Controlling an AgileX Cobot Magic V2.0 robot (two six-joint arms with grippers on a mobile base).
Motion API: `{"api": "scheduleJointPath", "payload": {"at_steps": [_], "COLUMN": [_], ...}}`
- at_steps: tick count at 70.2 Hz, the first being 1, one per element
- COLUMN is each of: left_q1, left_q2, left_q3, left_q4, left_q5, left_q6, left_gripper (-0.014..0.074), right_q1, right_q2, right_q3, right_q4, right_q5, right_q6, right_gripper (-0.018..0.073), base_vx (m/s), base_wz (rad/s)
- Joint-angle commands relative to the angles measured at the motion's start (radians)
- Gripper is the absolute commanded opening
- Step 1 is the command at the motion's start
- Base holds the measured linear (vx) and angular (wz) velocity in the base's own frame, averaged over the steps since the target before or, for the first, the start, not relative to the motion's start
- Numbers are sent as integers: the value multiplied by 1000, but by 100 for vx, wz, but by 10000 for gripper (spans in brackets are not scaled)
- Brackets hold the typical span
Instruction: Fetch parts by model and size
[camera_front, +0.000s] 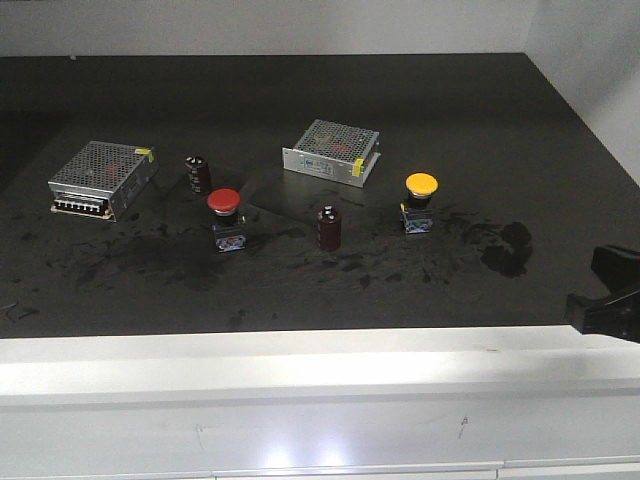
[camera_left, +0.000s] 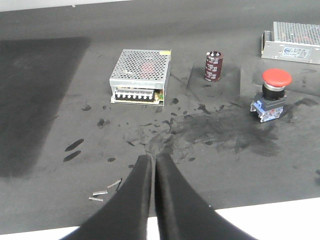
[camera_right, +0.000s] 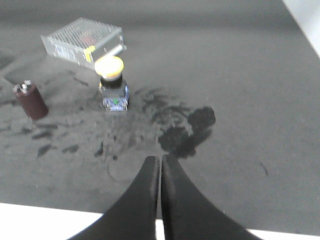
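The red mushroom-cap switch (camera_front: 226, 220) stands on its dark base left of centre on the black table; it also shows in the left wrist view (camera_left: 272, 95) at far right. The yellow switch (camera_front: 420, 201) stands right of centre and shows in the right wrist view (camera_right: 112, 82). My left gripper (camera_left: 152, 159) is shut and empty, up above the table, well short of the red switch. My right gripper (camera_right: 160, 158) is shut and empty, near the front edge, short of the yellow switch; part of that arm (camera_front: 612, 296) shows at the far right of the front view.
Two silver mesh-covered boxes (camera_front: 104, 178) (camera_front: 332, 151) lie at the back. Two dark red capacitors (camera_front: 198, 173) (camera_front: 329, 227) stand near the switches. Small metal bits (camera_left: 105, 190) lie near the left gripper. The table (camera_front: 300, 90) is smudged, with a white front edge.
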Motion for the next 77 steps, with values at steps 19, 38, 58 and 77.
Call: {"api": "scheduleJointPath", "payload": {"at_steps": [19, 38, 58, 77], "left_q1": [-9, -9, -9, -9], "left_q2": [10, 49, 46, 188], "left_q3": [-25, -25, -25, -189], "left_q4": [-33, -48, -78, -132], "left_q5": [-46, -18, -55, 41], "left_q6": [-3, -3, -15, 16], "left_gripper": [113, 474, 545, 533], "right_q1": [3, 3, 3, 3], "right_q2": [5, 43, 46, 46], "right_q3": [-34, -34, -34, -34], "right_q4": [-13, -13, -13, -9], "right_q5": [-40, -39, -42, -42], "right_q6": [-3, -4, -5, 0], "right_gripper": [167, 493, 549, 549], "base_vx": [0, 0, 0, 0], "base_wz": [0, 0, 0, 0]}}
